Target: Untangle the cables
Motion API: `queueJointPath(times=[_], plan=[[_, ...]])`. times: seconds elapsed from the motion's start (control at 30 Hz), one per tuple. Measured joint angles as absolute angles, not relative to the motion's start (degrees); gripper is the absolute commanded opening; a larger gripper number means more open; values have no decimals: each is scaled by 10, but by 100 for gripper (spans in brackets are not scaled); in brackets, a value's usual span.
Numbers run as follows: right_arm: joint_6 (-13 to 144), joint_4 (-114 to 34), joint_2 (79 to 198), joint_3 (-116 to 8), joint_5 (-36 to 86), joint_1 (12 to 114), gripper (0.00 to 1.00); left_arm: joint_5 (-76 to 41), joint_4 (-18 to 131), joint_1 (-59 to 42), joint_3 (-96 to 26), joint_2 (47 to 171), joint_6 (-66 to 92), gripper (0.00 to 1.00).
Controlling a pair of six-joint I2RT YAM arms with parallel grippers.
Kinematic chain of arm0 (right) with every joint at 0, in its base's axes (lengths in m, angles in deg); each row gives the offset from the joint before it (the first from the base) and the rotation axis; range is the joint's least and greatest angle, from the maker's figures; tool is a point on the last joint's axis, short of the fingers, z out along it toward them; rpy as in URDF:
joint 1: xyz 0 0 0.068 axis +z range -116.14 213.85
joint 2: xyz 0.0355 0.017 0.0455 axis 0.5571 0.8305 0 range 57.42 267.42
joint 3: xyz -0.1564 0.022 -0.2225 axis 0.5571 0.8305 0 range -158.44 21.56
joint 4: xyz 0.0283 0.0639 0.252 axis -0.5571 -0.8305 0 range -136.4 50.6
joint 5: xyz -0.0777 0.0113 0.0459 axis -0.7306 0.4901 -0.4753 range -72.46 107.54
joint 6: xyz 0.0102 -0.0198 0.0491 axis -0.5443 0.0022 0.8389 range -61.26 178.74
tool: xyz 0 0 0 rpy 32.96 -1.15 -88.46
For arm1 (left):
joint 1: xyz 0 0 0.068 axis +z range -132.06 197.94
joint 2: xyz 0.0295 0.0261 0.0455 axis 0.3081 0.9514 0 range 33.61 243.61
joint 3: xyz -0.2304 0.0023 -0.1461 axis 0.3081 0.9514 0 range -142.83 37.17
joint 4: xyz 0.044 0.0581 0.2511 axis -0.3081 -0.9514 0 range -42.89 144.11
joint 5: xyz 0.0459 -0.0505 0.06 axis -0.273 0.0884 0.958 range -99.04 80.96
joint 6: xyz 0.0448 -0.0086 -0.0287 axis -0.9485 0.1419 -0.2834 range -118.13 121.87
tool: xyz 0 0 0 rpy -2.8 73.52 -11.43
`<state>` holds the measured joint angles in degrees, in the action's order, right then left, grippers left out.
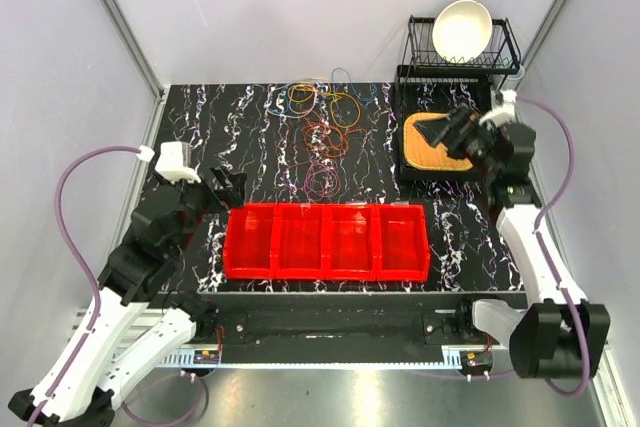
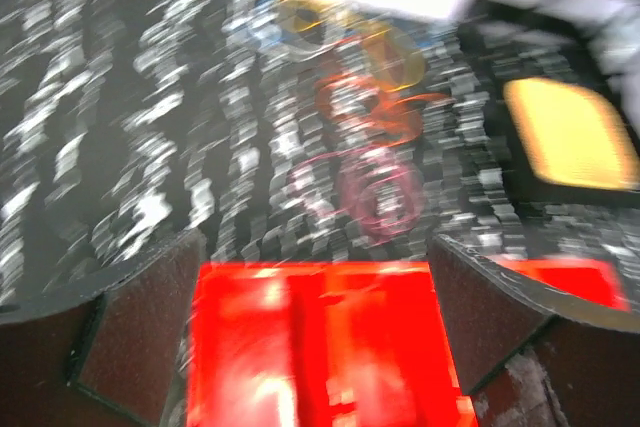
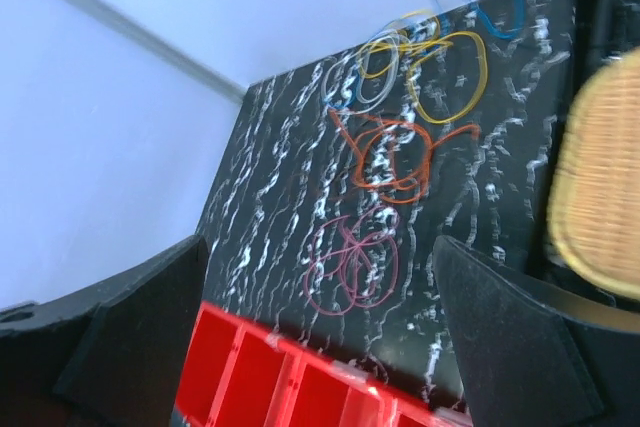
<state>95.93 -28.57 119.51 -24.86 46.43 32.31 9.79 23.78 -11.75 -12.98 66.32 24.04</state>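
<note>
The cables lie loose on the black marbled table (image 1: 200, 137), behind the red bin. At the back is a yellow, white and blue tangle (image 1: 320, 97), with orange loops (image 1: 326, 137) in the middle and maroon loops (image 1: 322, 180) nearest the bin. My left gripper (image 1: 228, 185) hovers open at the bin's left end, holding nothing. The left wrist view is blurred, with the left gripper (image 2: 315, 317) over the bin (image 2: 320, 347) and the maroon loops (image 2: 375, 192) beyond. My right gripper (image 1: 432, 133) is open above the woven mat. In its own view the right gripper (image 3: 325, 337) faces the maroon loops (image 3: 350, 267), the orange loops (image 3: 395, 157) and the yellow loop (image 3: 445, 77).
A red bin (image 1: 327, 241) with several compartments stands along the near side of the table. A woven mat (image 1: 425, 152) lies in a black tray at the back right. Behind it a black dish rack (image 1: 505, 47) holds a white bowl (image 1: 461, 29). Grey walls close in three sides.
</note>
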Motion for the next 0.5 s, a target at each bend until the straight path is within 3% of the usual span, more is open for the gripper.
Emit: queueJointPath(times=[0.2,0.5], plan=[[876,-427,1286,-429,440,439,100,80,311,-118,-132,683,213,99],[795,-541,1468,-555,367,543,97,173,226,-116,-173,829,202,97]])
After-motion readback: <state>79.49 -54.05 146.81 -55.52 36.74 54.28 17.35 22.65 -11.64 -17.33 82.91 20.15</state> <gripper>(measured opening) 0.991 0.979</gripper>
